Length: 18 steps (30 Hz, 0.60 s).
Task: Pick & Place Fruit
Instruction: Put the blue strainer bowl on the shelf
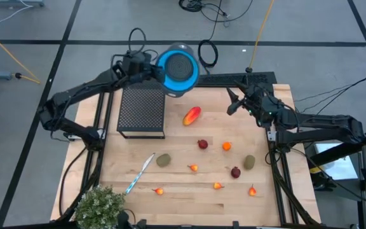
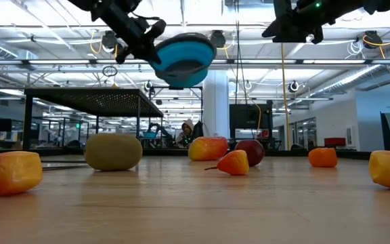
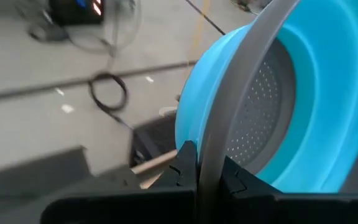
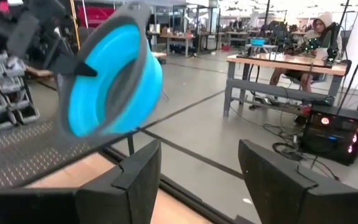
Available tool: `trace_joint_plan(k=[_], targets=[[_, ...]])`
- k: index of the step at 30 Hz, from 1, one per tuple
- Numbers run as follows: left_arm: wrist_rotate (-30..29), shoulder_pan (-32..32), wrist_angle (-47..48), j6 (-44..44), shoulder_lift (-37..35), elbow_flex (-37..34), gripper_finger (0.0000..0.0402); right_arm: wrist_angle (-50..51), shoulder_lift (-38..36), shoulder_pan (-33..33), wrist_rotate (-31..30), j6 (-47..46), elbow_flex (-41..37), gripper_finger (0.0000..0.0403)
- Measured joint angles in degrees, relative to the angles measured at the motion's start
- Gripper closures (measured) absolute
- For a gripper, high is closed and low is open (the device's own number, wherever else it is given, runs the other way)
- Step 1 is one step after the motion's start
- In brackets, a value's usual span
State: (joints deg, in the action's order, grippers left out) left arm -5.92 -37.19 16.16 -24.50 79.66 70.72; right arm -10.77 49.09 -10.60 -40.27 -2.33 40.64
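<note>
We read this as early in the task: nothing is placed yet. All the fruit we can see lies loose on the table [image 1: 189, 197], across the centre and lower right of the high view, and none of it shows inside the blue colander [image 1: 178, 69].

The left gripper [image 1: 146, 67] holds that colander in the air at upper centre of the high view, jaws clamped on its grey rim. The left wrist view shows the rim pinched between the fingers [image 3: 185, 168]. The bowl is tipped, its mouth facing out to the side, not straight up.

The right gripper [image 1: 236, 102] hovers over the table's upper right, jaws apart, nothing between them. The right wrist view shows both fingers [image 4: 138, 174] spread with clear space between.

Left to do, in our judgement: every piece still needs picking and placing.

The long red-orange fruit [image 1: 192, 116] sits just right of the black mesh box [image 1: 142, 112], below the colander. Its long axis runs diagonally, from lower left to upper right in the high view, with the redder end at upper right. The olive oval [image 1: 164, 160] lies by the knife [image 1: 140, 173].
</note>
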Motion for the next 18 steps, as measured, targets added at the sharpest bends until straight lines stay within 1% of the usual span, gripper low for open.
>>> trace_joint_plan(k=[3,6,9,13,14,15,18], targets=[[4.93,-1.99,2.81,-2.39,0.0,0.0,0.0401,2.47,-0.83,-0.66,0.06,-0.01,0.0,0.0216],[9.19,-3.74,5.3,-4.17,0.0,0.03,0.0401,4.94,-1.86,-1.27,0.59,0.11,0.0,0.0257],[12.69,-5.62,12.25,-5.01,0.04,2.24,0.0401,6.68,-2.94,-2.4,4.94,0.24,0.0,0.0309],[13.21,-7.23,21.79,-2.53,0.17,7.53,0.0401,7.31,-4.13,-3.72,10.81,1.95,-0.02,0.0379],[13.47,-7.68,24.17,-2.32,0.16,8.72,0.0401,7.46,-4.45,-4.0,11.97,2.07,-0.02,0.0391],[13.89,-8.21,26.61,-2.03,0.17,9.97,0.0401,7.78,-4.73,-4.22,13.03,2.13,-0.02,0.0396],[15.55,-9.82,32.64,-1.05,0.22,13.09,0.0401,9.09,-5.69,-4.73,16.26,1.98,-0.04,0.0393]])
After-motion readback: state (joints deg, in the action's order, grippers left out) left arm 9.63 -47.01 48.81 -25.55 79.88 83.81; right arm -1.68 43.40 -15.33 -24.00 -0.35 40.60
